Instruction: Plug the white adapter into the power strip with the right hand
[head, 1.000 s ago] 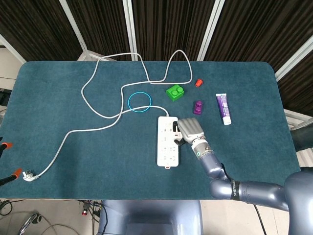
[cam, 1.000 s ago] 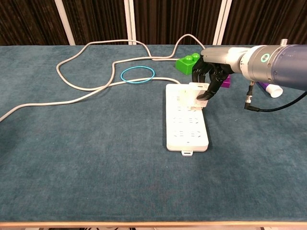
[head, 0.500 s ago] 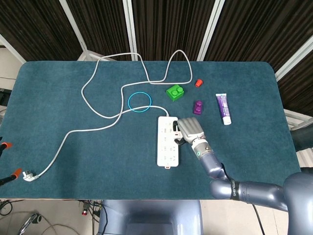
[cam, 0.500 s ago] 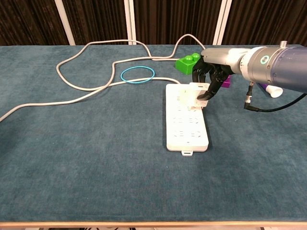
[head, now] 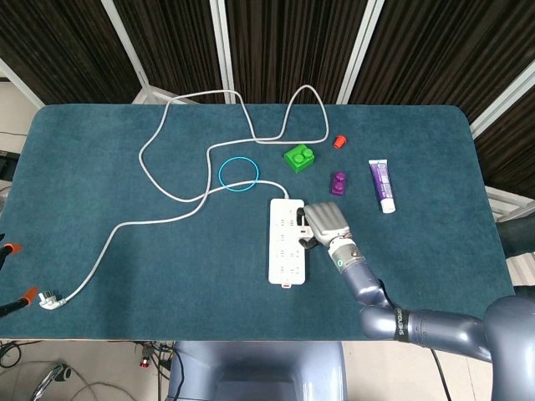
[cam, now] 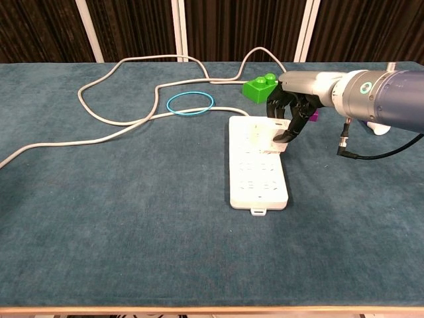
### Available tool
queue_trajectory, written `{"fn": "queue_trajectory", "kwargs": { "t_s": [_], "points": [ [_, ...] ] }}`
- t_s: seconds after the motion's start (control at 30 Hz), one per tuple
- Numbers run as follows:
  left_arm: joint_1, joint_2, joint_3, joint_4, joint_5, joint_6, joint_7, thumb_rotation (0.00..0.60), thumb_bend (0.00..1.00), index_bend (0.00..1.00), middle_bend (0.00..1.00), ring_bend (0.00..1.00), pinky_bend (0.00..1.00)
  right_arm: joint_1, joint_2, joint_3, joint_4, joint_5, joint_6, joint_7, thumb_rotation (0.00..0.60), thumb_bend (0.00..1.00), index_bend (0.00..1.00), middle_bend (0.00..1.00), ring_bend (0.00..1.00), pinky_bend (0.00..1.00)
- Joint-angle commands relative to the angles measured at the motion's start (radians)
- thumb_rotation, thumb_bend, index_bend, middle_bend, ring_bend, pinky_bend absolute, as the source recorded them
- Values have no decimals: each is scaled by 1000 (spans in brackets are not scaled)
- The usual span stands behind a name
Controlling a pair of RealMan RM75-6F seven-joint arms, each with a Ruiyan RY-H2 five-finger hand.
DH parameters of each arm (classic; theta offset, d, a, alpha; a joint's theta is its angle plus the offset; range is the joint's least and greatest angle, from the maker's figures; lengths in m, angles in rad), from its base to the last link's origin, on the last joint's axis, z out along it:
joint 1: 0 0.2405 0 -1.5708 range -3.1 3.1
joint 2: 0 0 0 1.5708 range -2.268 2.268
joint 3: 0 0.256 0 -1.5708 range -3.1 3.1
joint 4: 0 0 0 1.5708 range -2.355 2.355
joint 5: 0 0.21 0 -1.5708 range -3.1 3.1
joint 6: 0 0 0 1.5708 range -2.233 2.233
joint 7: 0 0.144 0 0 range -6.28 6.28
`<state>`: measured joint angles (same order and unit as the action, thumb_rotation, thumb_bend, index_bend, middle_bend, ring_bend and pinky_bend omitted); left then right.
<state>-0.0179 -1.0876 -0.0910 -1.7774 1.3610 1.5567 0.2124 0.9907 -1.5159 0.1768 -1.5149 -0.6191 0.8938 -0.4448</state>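
tabletop [cam: 99, 218]: matt teal cloth, fine nap | power strip [cam: 257, 179]: smooth white plastic, under right hand [cam: 289, 116] | right hand: grey metallic back, dark fingers [cam: 289, 132] | white adapter [cam: 275, 132]: smooth white plastic, in the hand's fingers | green brick [cam: 260, 87] behind hand: glossy plastic | cable [cam: 106, 119] left of hand: smooth pale sheath

Teal table [head: 125, 267]: power strip [head: 285, 251], blue ring [head: 236, 174], green brick [head: 298, 157], purple tube [head: 382, 185].

White adapter [cam: 273, 134] largely visible in right hand [cam: 289, 112]
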Motion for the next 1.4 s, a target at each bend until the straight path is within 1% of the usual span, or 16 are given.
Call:
{"fn": "queue_trajectory", "kwargs": {
  "t_s": [0.03, 0.47, 0.7, 1.03, 1.4],
  "points": [
    [0, 0, 0, 0, 0, 0, 0, 600, 135, 290, 102, 40, 106, -1, -2, 1, 4, 1, -3, 0, 600, 481, 818, 602, 625, 448],
    [0, -1, 0, 0, 0, 2, 1, 600, 135, 291, 102, 40, 106, -5, -14, 7, 10, -22, -6, 4, 600, 481, 824, 603, 625, 448],
    [-1, 0, -1, 1, -2, 0, 0, 600, 135, 291, 102, 40, 106, 1, -32, -2, 25, -40, 1, -20, 600, 481, 836, 603, 625, 448],
    [-1, 2, -2, 1, -5, -2, -3, 600, 135, 292, 102, 40, 106, 0, -40, 1, 42, -14, -10, -29, 600, 481, 848, 613, 633, 448],
    [-1, 1, -1, 1, -3, -1, -2, 600, 135, 294, 102, 40, 106, 4, -50, 3, 43, -21, -19, -33, 600, 485, 861, 623, 642, 448]
  ]
}}
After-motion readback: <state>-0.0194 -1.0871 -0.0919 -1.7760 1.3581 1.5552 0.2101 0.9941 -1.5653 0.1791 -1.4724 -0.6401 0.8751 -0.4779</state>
